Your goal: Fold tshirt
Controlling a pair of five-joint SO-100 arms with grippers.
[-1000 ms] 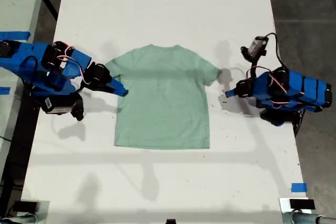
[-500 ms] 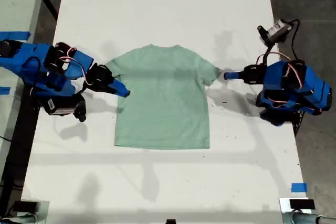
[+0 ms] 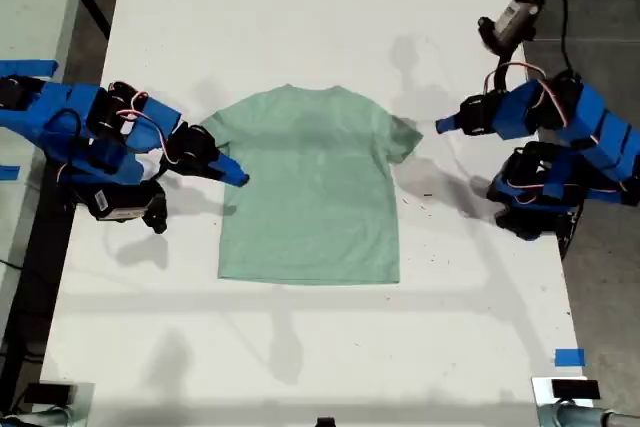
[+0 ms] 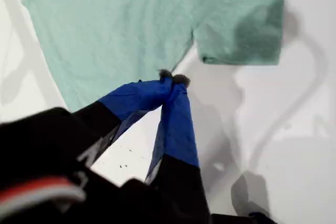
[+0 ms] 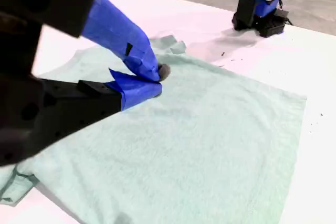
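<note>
— Moved since the last entry?
— Item one, my first gripper point(image 3: 441, 127): it has drawn away from the sleeve's edge toward the far side of the table point(image 3: 300, 27), at the exterior view's right. All else holds as before.

— Entries, from the exterior view's left?
— My second gripper point(image 3: 238, 177): tips over the tshirt's left edge, just below the left sleeve. Fingers point(image 5: 137, 55) pressed together at the tips; whether any cloth is caught between them, cannot tell.

— Next?
— Tshirt point(image 3: 310, 197): pale mint green, spread flat at mid-table, neck toward the far side, hem toward the near side, both sleeves out.

— And to the right?
— Right sleeve point(image 3: 400, 139): lying flat. My first gripper sits just beside it, over bare table and apart from the cloth, jaws clenched with nothing between them.

— Remainder?
— Blue tape point(image 3: 568, 357): one small piece, near right corner of the exterior view.
</note>
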